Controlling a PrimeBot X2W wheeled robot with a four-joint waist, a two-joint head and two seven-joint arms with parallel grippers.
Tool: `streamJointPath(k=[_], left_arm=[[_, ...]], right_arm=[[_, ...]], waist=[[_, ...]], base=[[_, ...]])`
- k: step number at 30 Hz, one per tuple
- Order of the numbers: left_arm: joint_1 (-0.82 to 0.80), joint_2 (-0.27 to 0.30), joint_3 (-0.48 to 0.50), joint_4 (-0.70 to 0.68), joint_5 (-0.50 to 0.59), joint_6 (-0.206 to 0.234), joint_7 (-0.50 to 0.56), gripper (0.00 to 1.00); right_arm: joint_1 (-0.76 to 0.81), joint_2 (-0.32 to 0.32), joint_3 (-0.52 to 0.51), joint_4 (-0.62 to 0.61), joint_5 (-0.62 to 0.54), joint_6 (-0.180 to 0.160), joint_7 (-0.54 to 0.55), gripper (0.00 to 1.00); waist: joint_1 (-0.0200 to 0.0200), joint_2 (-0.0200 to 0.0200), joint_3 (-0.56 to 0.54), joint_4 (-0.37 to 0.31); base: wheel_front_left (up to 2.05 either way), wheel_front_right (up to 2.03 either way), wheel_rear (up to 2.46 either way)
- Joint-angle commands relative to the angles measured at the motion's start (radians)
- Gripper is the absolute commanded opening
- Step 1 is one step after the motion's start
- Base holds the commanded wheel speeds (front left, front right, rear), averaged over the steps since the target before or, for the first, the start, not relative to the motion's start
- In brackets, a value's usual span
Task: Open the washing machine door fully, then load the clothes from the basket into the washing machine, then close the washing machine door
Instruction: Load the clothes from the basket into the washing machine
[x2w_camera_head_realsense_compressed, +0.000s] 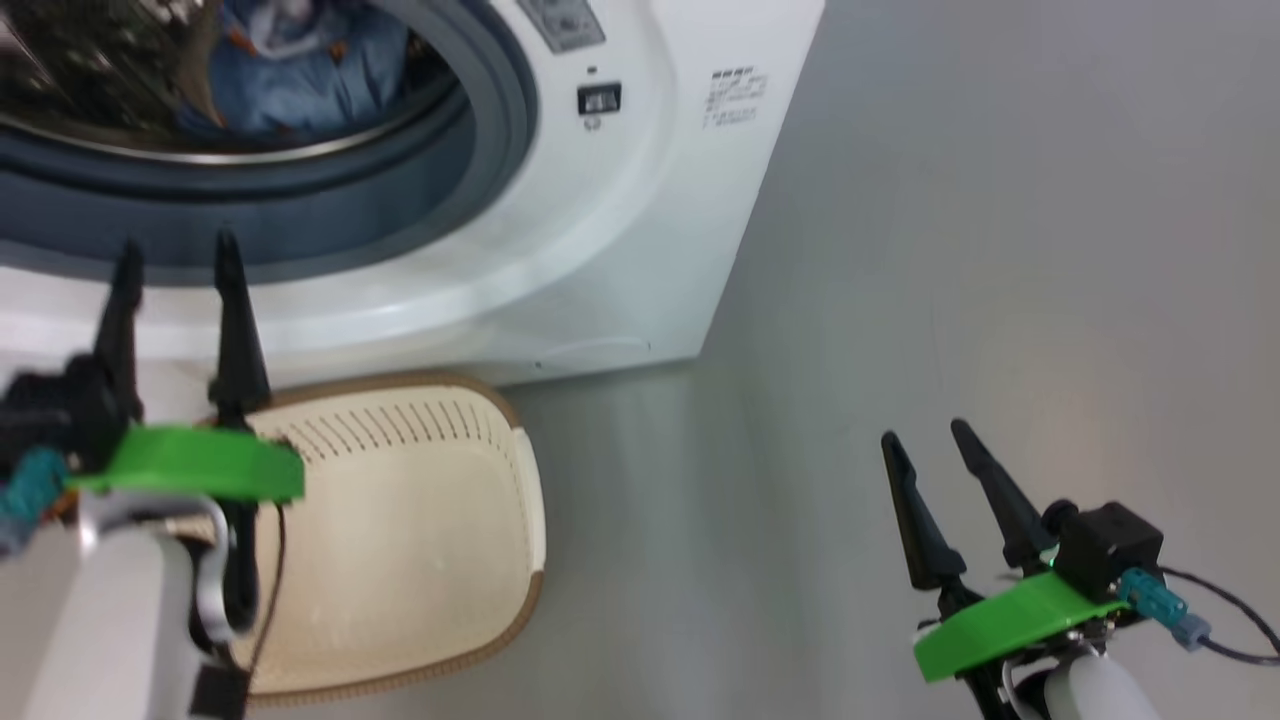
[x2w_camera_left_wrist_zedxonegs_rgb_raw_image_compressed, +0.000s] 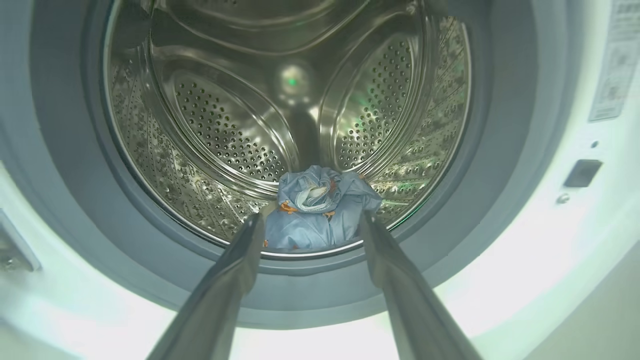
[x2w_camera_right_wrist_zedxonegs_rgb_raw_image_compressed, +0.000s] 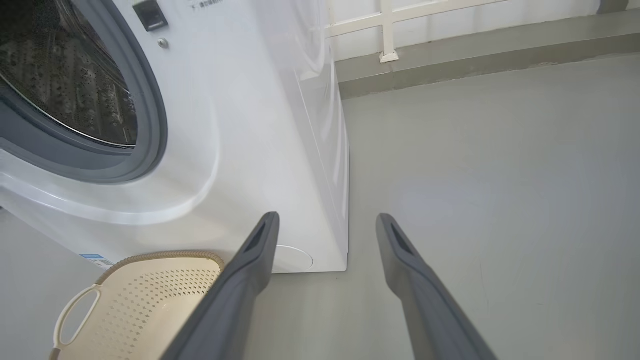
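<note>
Since the perforated cream basket (x2w_camera_head_realsense_compressed: 410, 530) on the floor in front of the washing machine (x2w_camera_head_realsense_compressed: 620, 230) looks bare wherever its inside can be seen, and a light blue garment with small orange marks (x2w_camera_left_wrist_zedxonegs_rgb_raw_image_compressed: 325, 205) lies bunched at the bottom front of the steel drum (x2w_camera_left_wrist_zedxonegs_rgb_raw_image_compressed: 225, 135), just inside the grey rubber gasket (x2w_camera_left_wrist_zedxonegs_rgb_raw_image_compressed: 65, 150), the loading step looks finished or nearly so. A corner of the basket is hidden behind the left forearm, and I cannot tell whether a second, cream garment lies under or behind the blue one. The left gripper (x2w_camera_head_realsense_compressed: 178, 255) hangs above the basket's near-left part, close before the round opening. Its two dark fingers are spread apart and hold nothing, and the wrist view looks straight along them into the drum at the blue bundle. The right gripper (x2w_camera_head_realsense_compressed: 926, 436) is well off to the right over the plain grey floor (x2w_camera_head_realsense_compressed: 1000, 250), likewise spread wide and empty, away from both machine and basket. What remains, by my judgement, is closing the door, though I cannot tell where it hangs. The next move calls for checking that no cloth trails over the gasket lip, drawing the left arm clear of the opening, finding the door's black rim, and pushing it round until it latches.
</note>
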Motion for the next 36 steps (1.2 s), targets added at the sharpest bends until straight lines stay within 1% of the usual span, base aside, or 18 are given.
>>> streamJointPath(k=[1,8,12,16,20,26,36], left_arm=[[0.049,0.021,0.039,-0.057,-0.002,0.012,-0.005,1.0],[0.221,0.012,0.066,-0.164,0.019,0.038,-0.005,1.0],[0.306,0.011,0.08,-0.212,0.035,0.044,-0.005,1.0],[0.388,-0.003,0.091,-0.256,0.049,0.051,-0.005,1.0],[0.455,-0.018,0.098,-0.279,0.062,0.054,-0.005,1.0],[0.529,-0.041,0.1,-0.303,0.084,0.045,-0.005,1.0],[0.641,-0.081,0.109,-0.309,0.12,0.045,-0.005,1.0]], right_arm=[[0.03,0.002,0.023,-0.016,-0.016,0.009,-0.012,1.0],[0.078,0.002,0.02,-0.021,-0.027,0.009,-0.012,1.0],[0.105,0.002,0.013,-0.024,-0.035,0.009,-0.012,1.0],[0.131,0.002,0.006,-0.023,-0.039,0.009,-0.012,1.0],[0.151,0.002,0.001,-0.027,-0.038,0.009,-0.012,1.0],[0.172,0.002,-0.007,-0.037,-0.036,0.009,-0.012,1.0],[0.184,0.002,-0.009,-0.064,-0.055,0.009,-0.004,1.0]], waist=[[0.0,0.0,-0.1,0.007],[0.0,0.0,-0.182,0.019],[0.0,0.0,-0.219,0.024],[0.0,0.0,-0.251,0.026],[0.0,0.0,-0.279,0.022],[0.0,0.0,-0.31,0.01],[0.0,0.0,-0.347,-0.005]], base=[[0.0,0.0,0.0],[0.0,0.0,0.0],[0.0,0.0,0.0],[0.0,0.0,0.0],[0.0,0.0,0.0],[0.0,0.0,0.0],[0.0,0.0,0.0]])
